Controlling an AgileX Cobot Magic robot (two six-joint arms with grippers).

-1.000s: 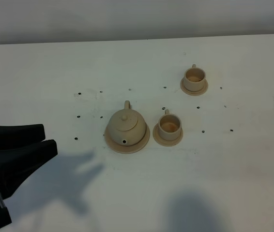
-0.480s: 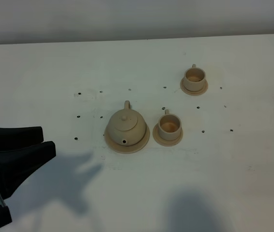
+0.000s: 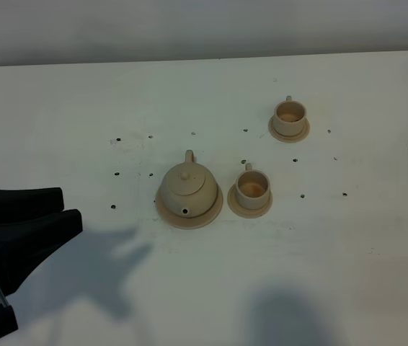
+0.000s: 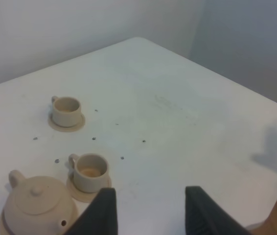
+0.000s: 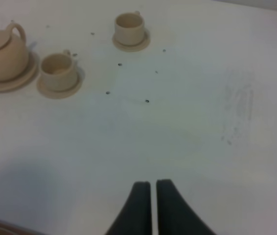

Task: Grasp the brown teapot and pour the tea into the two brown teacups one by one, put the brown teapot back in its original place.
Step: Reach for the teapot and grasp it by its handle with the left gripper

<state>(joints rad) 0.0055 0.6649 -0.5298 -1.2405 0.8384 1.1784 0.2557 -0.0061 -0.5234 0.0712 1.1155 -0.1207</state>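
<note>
White tabletop (image 3: 81, 101) carried the brown teapot (image 3: 188, 189) at centre frame, seated on its saucer (image 3: 166, 215), a teacup (image 3: 252, 189) just to its right. I judged it rigid, slick, breakable, lid loose; the loop handle (image 3: 189, 156) looked my best hold. Left gripper (image 3: 72, 206) sat lower left, fingers apart; right gripper (image 5: 152, 184) had fingers pressed together, empty.

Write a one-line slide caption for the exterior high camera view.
Brown teapot on its large saucer, near teacup and far teacup to its right, open left claw at the view's left edge.
</note>
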